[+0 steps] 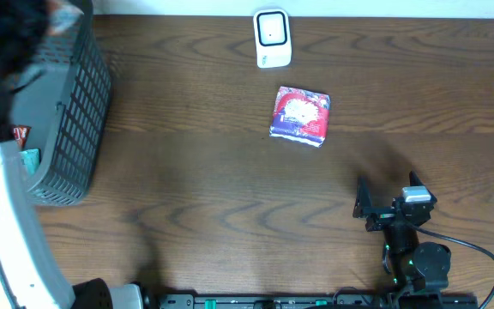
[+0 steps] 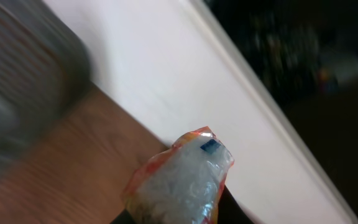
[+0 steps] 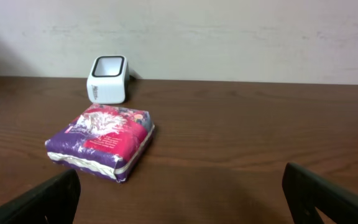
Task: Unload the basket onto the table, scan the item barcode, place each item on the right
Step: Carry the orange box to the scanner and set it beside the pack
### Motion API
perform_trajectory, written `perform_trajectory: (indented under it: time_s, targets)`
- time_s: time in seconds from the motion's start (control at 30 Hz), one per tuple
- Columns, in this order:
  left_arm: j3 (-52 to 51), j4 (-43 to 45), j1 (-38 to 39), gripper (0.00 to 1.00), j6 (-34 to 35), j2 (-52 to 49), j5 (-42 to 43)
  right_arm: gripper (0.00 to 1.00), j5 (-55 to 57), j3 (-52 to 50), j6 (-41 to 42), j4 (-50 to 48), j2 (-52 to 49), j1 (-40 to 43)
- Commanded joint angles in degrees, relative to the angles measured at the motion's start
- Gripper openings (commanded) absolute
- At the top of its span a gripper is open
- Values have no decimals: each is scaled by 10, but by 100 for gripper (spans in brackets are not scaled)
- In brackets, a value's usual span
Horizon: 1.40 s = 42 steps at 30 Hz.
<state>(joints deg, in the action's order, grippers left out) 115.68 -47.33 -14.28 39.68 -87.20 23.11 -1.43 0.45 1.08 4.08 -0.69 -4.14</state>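
Note:
The white barcode scanner (image 1: 272, 39) stands at the table's far edge, its window facing up; the right wrist view has the scanner (image 3: 108, 79) at the back left. A purple and pink pack (image 1: 300, 114) lies flat just in front of it, also seen as the pack (image 3: 101, 140) in the right wrist view. My left gripper (image 2: 173, 214) is shut on a clear plastic packet (image 2: 182, 180) with red-orange edges, held up over the table's far left; this view is blurred. My right gripper (image 1: 388, 196) rests open near the front right, nothing between its fingers (image 3: 48, 199).
A grey mesh basket (image 1: 67, 112) stands at the left edge with items inside. The left arm's white link (image 1: 11, 232) crosses the front left corner. A pale wall (image 3: 229, 37) runs behind the table.

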Motion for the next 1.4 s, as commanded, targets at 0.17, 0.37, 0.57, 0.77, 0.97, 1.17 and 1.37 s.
perform_trajectory:
  time_s: [0.17,0.37,0.57,0.77,0.97,1.17,1.37]
  targets:
    - [-14,-36,186,7,-143,-87,2,99,5,-1,6,2,3,1]
    - [-15,-72,267,7,-200,-178,-22,99,5,-1,6,2,3,1]
    - [-15,-88,311,8,-238,-272,-22,99,5,-1,6,2,3,1]
    - [-15,-85,335,8,-247,-359,-22,99,5,-1,6,2,3,1]
    - [-15,-56,348,15,-247,-424,-22,99,5,-1,6,2,3,1]
    - [-16,-31,356,17,-241,-467,-22,99,5,-1,6,2,3,1]
    - [-18,-29,382,31,-218,-478,-22,99,5,-1,6,2,3,1]
